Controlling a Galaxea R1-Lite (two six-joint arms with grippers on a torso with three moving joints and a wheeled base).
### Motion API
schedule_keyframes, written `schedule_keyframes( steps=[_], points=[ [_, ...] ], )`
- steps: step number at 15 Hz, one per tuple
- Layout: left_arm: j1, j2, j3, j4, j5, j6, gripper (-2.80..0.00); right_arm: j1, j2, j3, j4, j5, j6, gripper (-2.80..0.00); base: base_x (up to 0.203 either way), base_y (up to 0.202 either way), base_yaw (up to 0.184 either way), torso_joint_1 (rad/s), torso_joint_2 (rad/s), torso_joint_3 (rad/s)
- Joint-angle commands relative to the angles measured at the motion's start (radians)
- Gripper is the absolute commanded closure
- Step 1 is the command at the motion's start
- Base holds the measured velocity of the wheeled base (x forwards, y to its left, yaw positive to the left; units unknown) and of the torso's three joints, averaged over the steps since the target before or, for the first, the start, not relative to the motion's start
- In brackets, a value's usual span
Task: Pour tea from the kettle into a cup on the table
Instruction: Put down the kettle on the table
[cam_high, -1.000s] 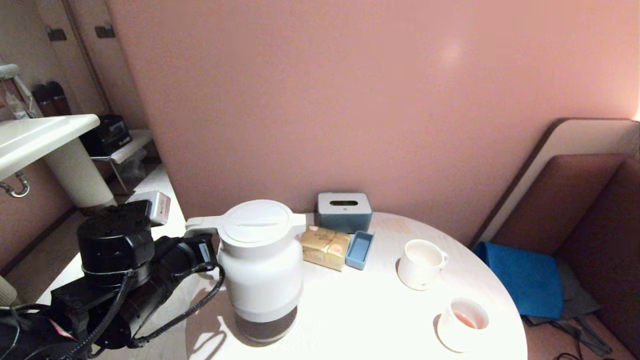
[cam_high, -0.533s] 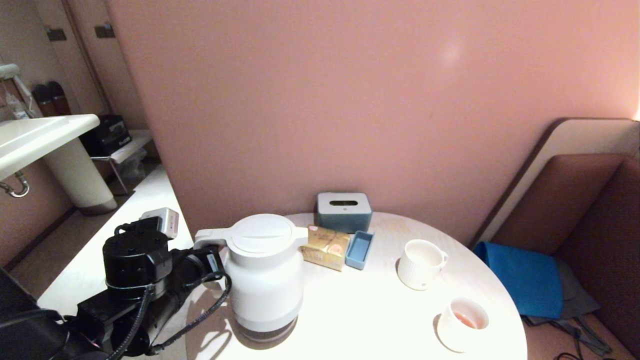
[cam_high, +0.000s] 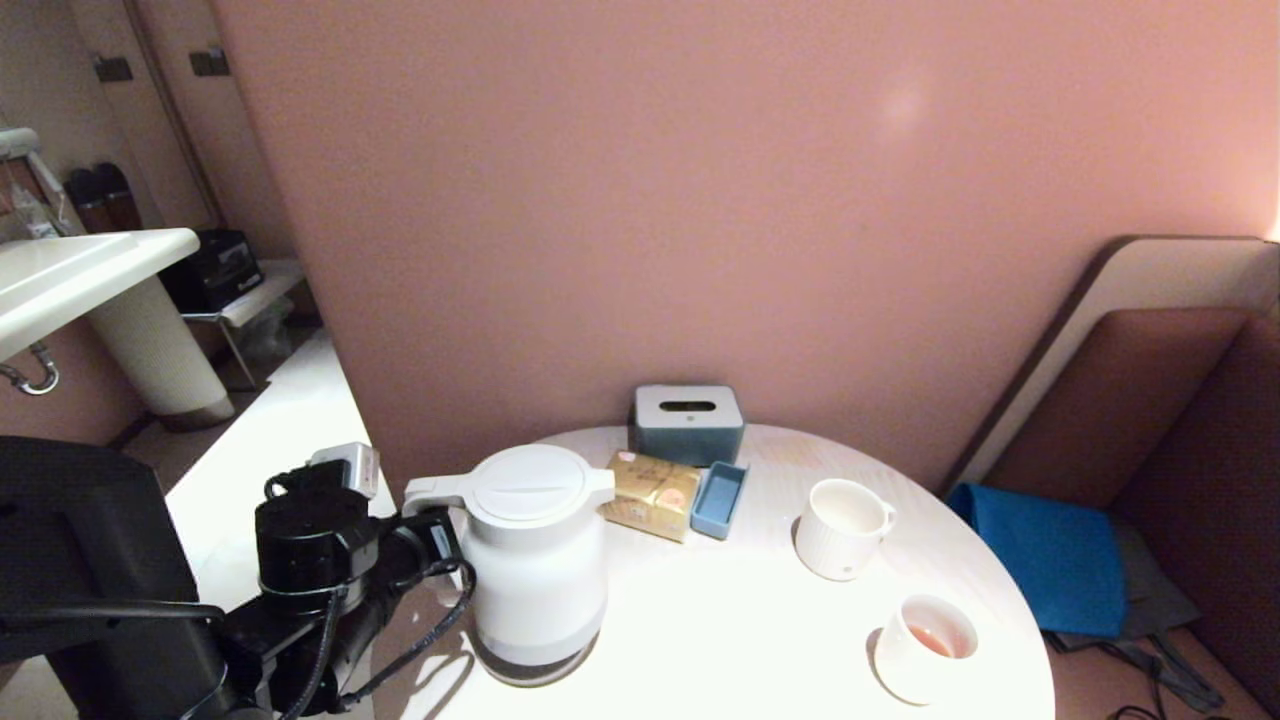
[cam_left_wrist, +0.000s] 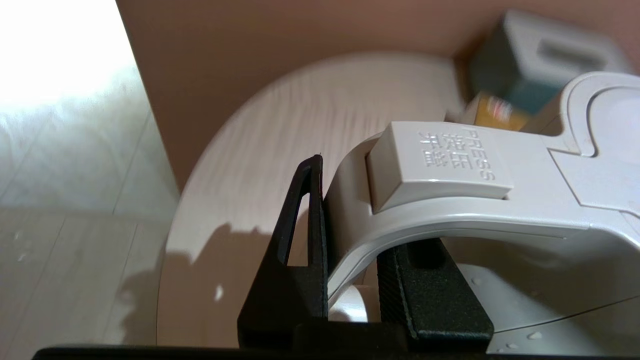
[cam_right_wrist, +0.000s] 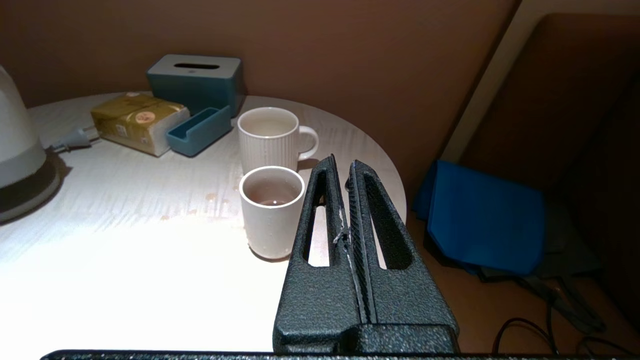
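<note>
Gripping kettle (cam_left_wrist: 500, 200) handle, left gripper (cam_left_wrist: 350, 235) level

White kettle (cam_high: 538, 560) upright, table (cam_high: 740, 620) left edge; small white cup (cam_high: 922, 648), little tea (cam_high: 930, 640), front right.

Against the table's far edge sits a blue-grey tissue box (cam_high: 688, 423), with a yellow tissue pack (cam_high: 650, 494) and small blue tray (cam_high: 719, 498) before it, a ribbed white mug (cam_high: 843, 527) toward the right edge.
</note>
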Motion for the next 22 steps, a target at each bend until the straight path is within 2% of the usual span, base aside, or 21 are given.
schedule_keyframes(
  steps=[1, 3, 8, 13, 22],
  points=[
    [0.005, 0.031, 0.008, -0.009, 0.003, -0.003, 0.00, 0.000, 0.001, 0.000, 0.000, 0.001, 0.000, 0.00, 0.000, 0.000, 0.000, 0.000, 0.00, 0.000],
    [0.008, 0.056, 0.008, -0.012, 0.003, -0.003, 0.00, 0.000, 0.001, 0.000, 0.000, 0.001, 0.000, 0.00, 0.000, 0.000, 0.000, 0.000, 0.00, 0.000],
    [0.020, 0.151, 0.032, -0.134, 0.003, 0.003, 0.00, 0.000, 0.001, 0.000, 0.000, 0.001, 0.000, 0.00, 0.000, 0.000, 0.000, 0.000, 0.00, 0.000],
    [0.025, 0.187, 0.046, -0.138, 0.003, 0.009, 0.00, 0.000, 0.001, 0.000, -0.002, 0.001, 0.000, 0.00, 0.000, 0.000, 0.000, 0.000, 0.00, 0.000],
    [0.025, 0.107, 0.034, -0.138, -0.002, 0.115, 0.00, 0.000, 0.001, 0.000, 0.000, 0.001, 0.000, 0.00, 0.000, 0.000, 0.000, 0.000, 0.00, 0.000]
  ],
)
